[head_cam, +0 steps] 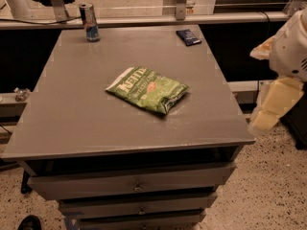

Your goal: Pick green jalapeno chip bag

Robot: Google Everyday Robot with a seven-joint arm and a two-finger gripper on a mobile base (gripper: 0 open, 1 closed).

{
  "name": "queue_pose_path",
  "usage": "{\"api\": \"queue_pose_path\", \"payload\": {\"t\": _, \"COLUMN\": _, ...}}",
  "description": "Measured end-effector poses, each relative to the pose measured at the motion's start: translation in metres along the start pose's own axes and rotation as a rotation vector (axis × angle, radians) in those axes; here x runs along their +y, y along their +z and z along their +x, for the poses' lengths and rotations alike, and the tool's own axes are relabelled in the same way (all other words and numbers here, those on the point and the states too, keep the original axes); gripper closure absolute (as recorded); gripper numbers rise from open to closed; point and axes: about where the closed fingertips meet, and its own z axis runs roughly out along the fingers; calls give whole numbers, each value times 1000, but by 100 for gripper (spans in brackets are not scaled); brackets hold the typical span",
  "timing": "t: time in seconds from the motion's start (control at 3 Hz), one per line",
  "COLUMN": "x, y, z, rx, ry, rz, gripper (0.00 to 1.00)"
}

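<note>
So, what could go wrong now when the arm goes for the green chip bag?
The gripper hangs beyond the grey table on its right side, apart from the crinkly light-green chip bag. Coming in low, it might strike the table's edge. The bag lies flat mid-table, so a grasp might slip or push it along.

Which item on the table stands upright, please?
The blue-silver can, far-left corner; chip bag and dark packet lie flat; gripper hovers beyond the table's right edge.
</note>
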Motion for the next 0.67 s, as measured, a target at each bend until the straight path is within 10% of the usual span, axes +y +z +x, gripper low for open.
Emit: {"api": "queue_pose_path", "payload": {"t": 0.67, "x": 4, "y": 95, "z": -42, "rx": -225, "ry": 91, "rz": -61, "gripper": 0}}
